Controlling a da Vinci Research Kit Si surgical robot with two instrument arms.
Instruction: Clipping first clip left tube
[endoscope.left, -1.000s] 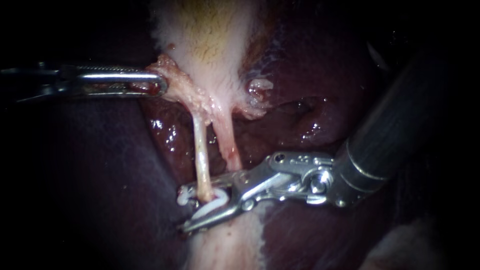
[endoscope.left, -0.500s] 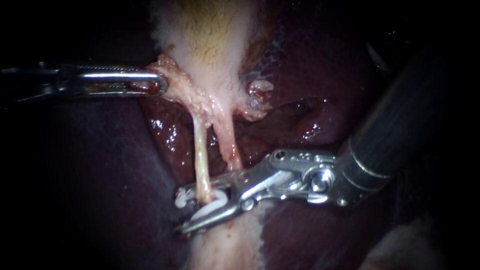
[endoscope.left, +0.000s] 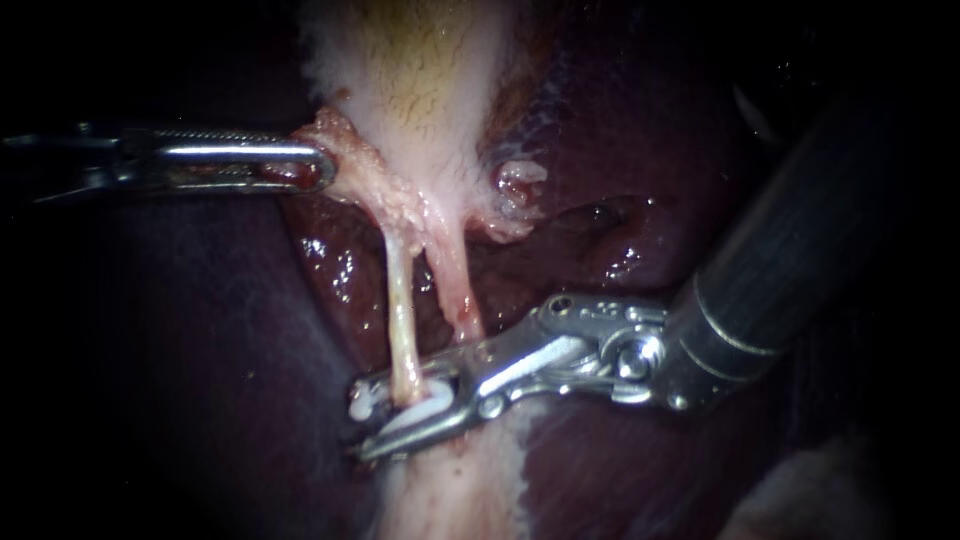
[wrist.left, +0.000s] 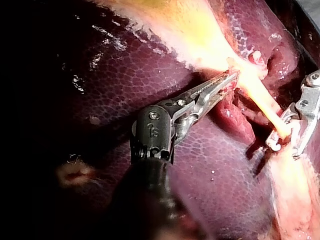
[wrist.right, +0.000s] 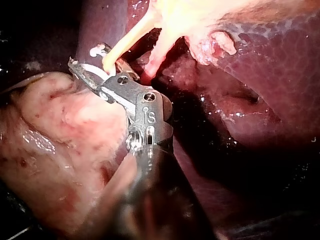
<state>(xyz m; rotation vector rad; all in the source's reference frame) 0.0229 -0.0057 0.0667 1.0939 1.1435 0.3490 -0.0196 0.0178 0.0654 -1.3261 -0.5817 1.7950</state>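
Observation:
The pale left tube (endoscope.left: 400, 320) runs down from the gallbladder (endoscope.left: 420, 80), with the pinker right tube (endoscope.left: 455, 280) beside it. My right instrument (endoscope.left: 362, 418) reaches in from the right. Its jaws hold a white clip (endoscope.left: 425, 408) that wraps the left tube low down, and only a narrow gap shows between the jaws. In the right wrist view the left tube (wrist.right: 125, 47) passes through the clip (wrist.right: 95, 50) at the jaws' tip. My left instrument (endoscope.left: 322, 170) is shut on ragged tissue at the gallbladder's neck and holds it to the left; the left wrist view shows this grip (wrist.left: 227, 80).
Dark red liver (endoscope.left: 200, 350) surrounds the tubes on both sides. A band of pale fatty tissue (endoscope.left: 450, 500) lies under the right instrument's jaws. A small whitish tag of tissue (endoscope.left: 520, 180) sits to the right of the gallbladder's neck.
The right instrument's jaws have narrowed around the clip on the left tube and edged slightly left. The left instrument holds still.

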